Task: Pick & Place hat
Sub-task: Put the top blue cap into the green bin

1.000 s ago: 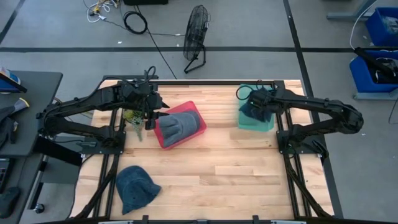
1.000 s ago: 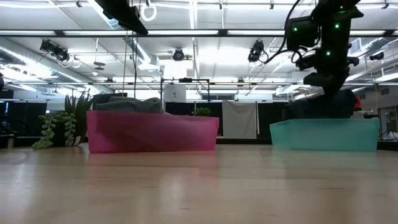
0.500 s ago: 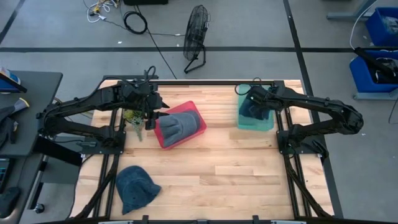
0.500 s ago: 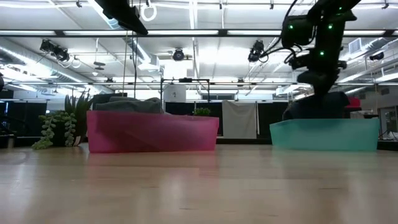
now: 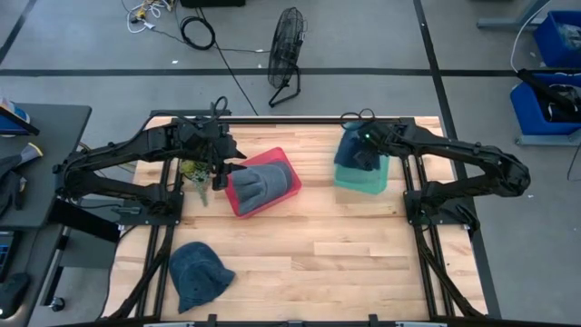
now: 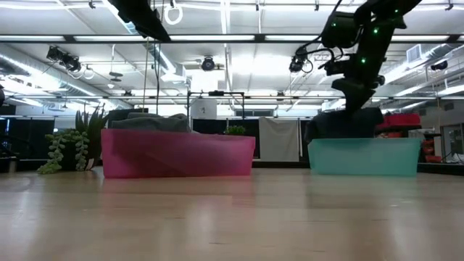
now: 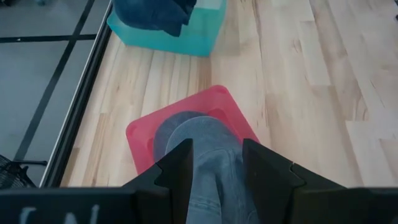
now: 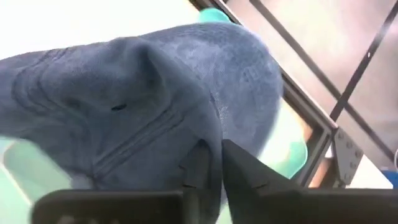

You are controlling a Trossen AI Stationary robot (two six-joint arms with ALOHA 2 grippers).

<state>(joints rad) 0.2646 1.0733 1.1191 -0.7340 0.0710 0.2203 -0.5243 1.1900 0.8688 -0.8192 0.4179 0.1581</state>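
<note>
A dark blue hat [image 5: 350, 151] [image 8: 155, 106] is gathered under my right gripper [image 5: 364, 145] [image 8: 214, 155], which is starting to open on it over the teal bin [image 5: 368, 181] [image 6: 362, 156]. A grey hat [image 5: 263, 182] [image 7: 199, 134] lies in the red bin [image 5: 243, 207] [image 7: 140, 134]. My left gripper [image 5: 221, 171] [image 7: 216, 165] hovers open above that bin's left end, a finger on each side of the grey hat in its wrist view. Another blue hat [image 5: 198, 272] lies flat on the table near the near-left corner. My right gripper has a bunched fold of the dark blue hat's cloth [image 8: 186, 146] between its two fingers, coming from above and pointing down. The hat [image 6: 344, 123] bulges above the teal bin's rim, with its lower part inside the bin.
A small potted plant [image 5: 192, 171] [image 6: 69, 148] stands by the table's left edge beside my left gripper. Metal frame rails [image 5: 413, 195] run along both sides of the table. Bare wood [image 5: 336, 245] stretches across the middle and near right. A fan [image 5: 286, 50] stands on the floor beyond.
My right gripper has moved toward the table's left edge and slightly up, starting to open on the dark blue hat. The hat has come with it, and the teal bin has slid left along the table.
</note>
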